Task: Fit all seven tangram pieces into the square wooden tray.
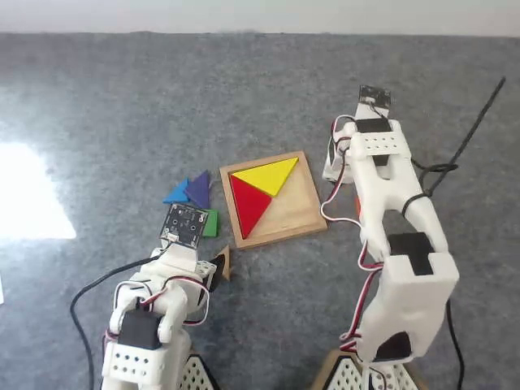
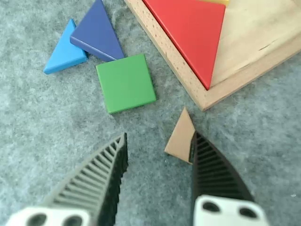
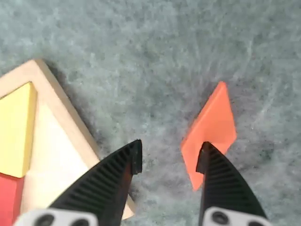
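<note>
Lying flat, the thin, stiff tan triangle (image 2: 181, 137) and orange parallelogram (image 3: 211, 125) probably slide; left pincer (image 2: 159, 140) and right pincer (image 3: 170, 148), both spread, should pinch opposite edges.

This looks like a robotics lab bench or a maker's worktable, not a living space. A grey felt-like mat (image 1: 122, 106) covers the surface all around the wooden tray (image 1: 292, 210). Two white plastic arms flank the tray, the left arm (image 1: 154, 317) and the right arm (image 1: 390, 203). They carry loose red and white wires (image 1: 367, 284) and a bare circuit board (image 1: 188, 224). Beyond the tray, a plain pale wall (image 1: 244, 15) borders the mat.
</note>
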You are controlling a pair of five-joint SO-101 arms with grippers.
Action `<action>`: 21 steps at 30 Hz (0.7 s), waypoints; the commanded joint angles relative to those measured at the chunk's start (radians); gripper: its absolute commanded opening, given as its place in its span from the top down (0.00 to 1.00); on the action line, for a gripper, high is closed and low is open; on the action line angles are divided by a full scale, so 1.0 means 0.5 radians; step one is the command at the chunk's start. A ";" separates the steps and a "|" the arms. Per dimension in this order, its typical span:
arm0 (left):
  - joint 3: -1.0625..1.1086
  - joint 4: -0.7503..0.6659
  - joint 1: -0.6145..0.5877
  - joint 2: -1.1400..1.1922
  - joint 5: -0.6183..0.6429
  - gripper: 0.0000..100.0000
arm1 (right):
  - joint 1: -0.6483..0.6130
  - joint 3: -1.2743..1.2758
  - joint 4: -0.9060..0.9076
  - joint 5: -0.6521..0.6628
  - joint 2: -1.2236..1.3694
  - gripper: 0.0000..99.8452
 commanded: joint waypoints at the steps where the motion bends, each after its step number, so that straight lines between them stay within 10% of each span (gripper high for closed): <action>1: -0.011 0.009 0.009 -0.043 -0.028 0.79 | 0.066 -0.064 -0.008 0.034 0.100 0.79; 21: -0.011 0.009 0.009 -0.043 -0.028 0.79 | 0.391 -0.083 0.023 0.123 0.186 0.79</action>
